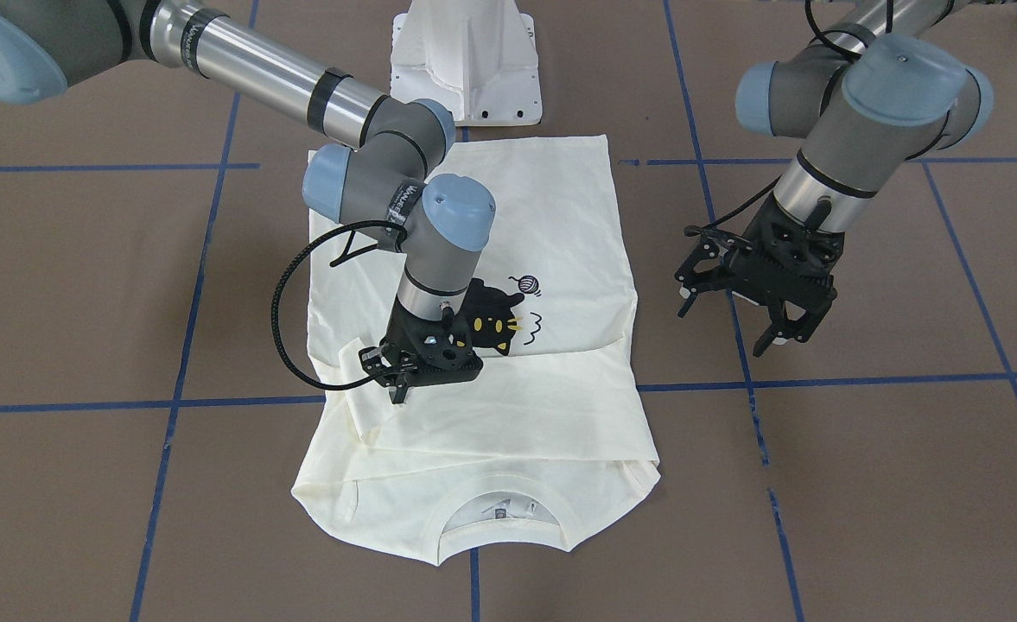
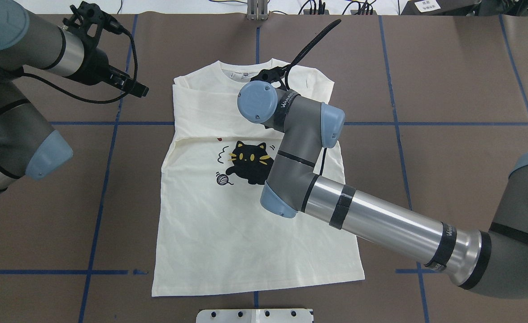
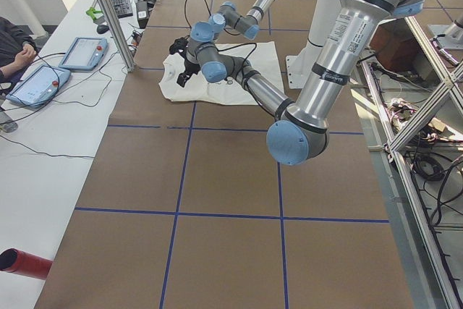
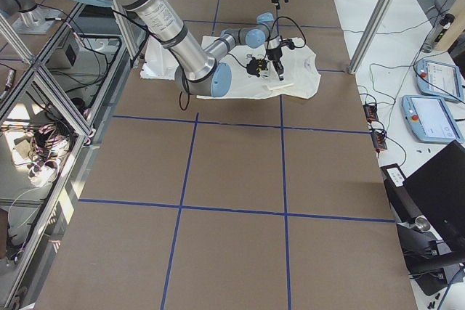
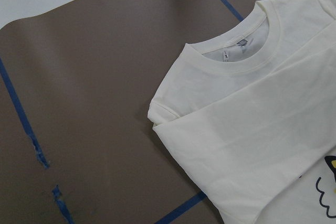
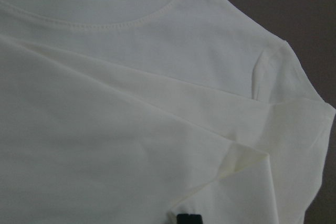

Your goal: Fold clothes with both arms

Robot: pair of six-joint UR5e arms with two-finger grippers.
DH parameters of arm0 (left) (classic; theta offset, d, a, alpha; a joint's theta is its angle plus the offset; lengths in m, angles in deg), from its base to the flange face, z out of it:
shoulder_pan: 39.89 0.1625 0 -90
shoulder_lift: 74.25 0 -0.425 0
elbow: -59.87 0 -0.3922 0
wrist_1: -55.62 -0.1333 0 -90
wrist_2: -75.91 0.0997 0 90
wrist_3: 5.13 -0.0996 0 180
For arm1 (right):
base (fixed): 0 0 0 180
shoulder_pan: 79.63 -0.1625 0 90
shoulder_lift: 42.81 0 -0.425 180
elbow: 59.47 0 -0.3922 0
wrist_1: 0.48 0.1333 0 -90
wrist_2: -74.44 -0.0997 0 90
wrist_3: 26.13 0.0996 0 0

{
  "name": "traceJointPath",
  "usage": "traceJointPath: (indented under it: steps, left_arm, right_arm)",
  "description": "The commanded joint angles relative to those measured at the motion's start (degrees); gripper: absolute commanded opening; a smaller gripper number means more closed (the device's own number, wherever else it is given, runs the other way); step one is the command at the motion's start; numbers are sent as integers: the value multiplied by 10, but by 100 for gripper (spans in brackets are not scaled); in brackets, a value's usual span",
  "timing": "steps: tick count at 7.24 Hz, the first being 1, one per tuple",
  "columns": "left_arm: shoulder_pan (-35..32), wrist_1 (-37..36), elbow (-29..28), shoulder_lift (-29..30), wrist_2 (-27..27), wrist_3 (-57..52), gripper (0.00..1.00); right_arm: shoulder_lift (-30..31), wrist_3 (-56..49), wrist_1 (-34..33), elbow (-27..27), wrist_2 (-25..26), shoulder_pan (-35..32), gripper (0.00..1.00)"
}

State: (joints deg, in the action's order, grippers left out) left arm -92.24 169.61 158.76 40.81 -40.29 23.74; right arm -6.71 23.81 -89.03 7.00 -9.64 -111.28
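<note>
The cream-white shirt (image 1: 551, 216) (image 2: 210, 233) lies flat on the brown table, cat print up, with its collar (image 1: 499, 518) toward the far edge from the robot. Sleeves and upper part are folded across the chest. My right gripper (image 1: 401, 390) points down onto the folded sleeve edge beside the cat print; its fingertips (image 6: 187, 219) sit together at a fabric fold, shut on the shirt. In the overhead view the wrist (image 2: 257, 101) hides it. My left gripper (image 1: 728, 321) (image 2: 138, 87) hangs open above bare table beside the shirt, holding nothing.
The white metal base plate (image 1: 465, 60) (image 2: 255, 315) stands at the robot's side of the table, close to the shirt's hem. Blue tape lines (image 2: 111, 157) cross the brown surface. Tablets (image 3: 79, 52) and a seated person lie beyond the table's far edge.
</note>
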Motion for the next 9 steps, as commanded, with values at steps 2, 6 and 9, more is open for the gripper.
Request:
traceJointPath:
  steps: [2, 6, 9]
  left_arm:
    - [2, 0, 3, 1, 0, 16, 100]
    - [3, 18, -5, 1, 0, 20, 100]
    - [3, 18, -5, 1, 2, 20, 100]
  right_arm:
    - [53, -53, -2, 65, -6, -23, 0]
    - [98, -95, 5, 93, -7, -53, 0]
    - [100, -90, 29, 89, -7, -57, 100]
